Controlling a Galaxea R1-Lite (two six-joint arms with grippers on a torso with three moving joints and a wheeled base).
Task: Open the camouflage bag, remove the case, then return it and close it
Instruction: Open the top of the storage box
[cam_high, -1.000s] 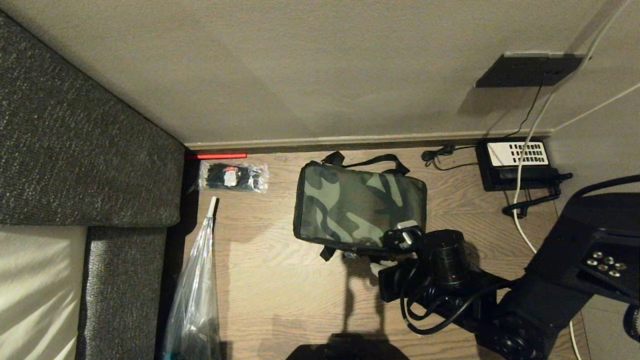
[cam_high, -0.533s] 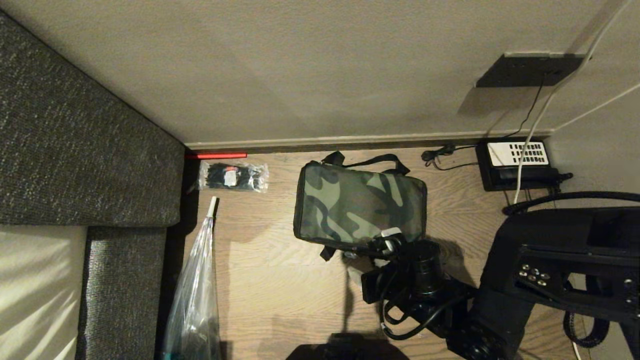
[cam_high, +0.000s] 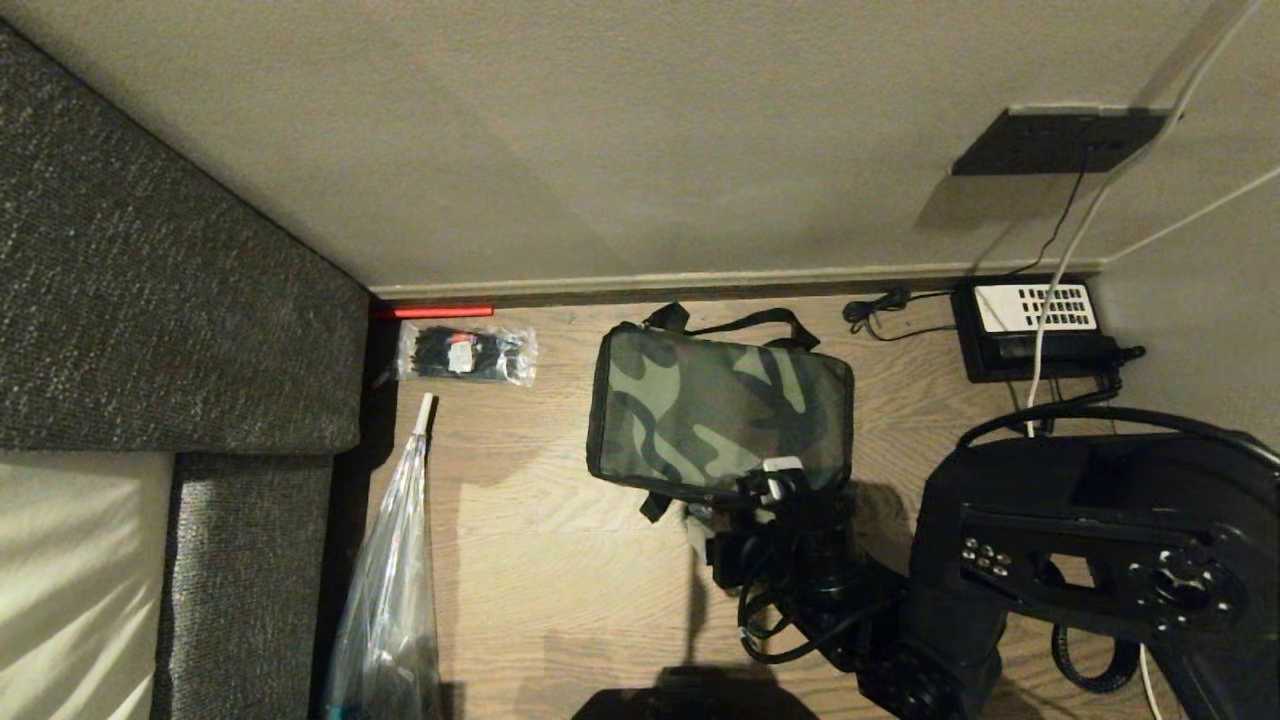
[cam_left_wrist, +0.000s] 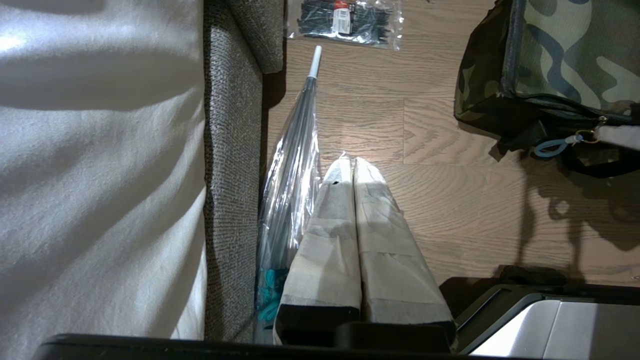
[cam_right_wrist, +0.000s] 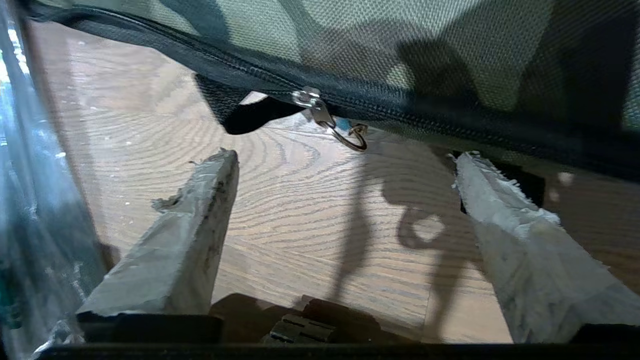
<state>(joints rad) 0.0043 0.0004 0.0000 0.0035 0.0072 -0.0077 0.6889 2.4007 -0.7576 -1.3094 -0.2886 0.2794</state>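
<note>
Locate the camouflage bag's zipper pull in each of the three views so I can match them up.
Head view: hidden behind the right gripper at the camouflage bag's near edge.
Left wrist view: light blue zipper pull at the right edge, under the bag's corner.
Right wrist view: top centre, beyond the open fingers.
Shared landmark: the wooden floor.

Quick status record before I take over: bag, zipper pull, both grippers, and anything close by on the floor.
bag: camouflage bag on the wood floor near the wall, lid down, zipper line shut where visible
zipper pull: zipper pull hangs free at the bag's near edge, ungripped
right gripper: right gripper open, empty, just short of the pull
left gripper: left gripper shut, empty, above the floor beside the sofa
nearby: packet of cable ties; telephone
</note>
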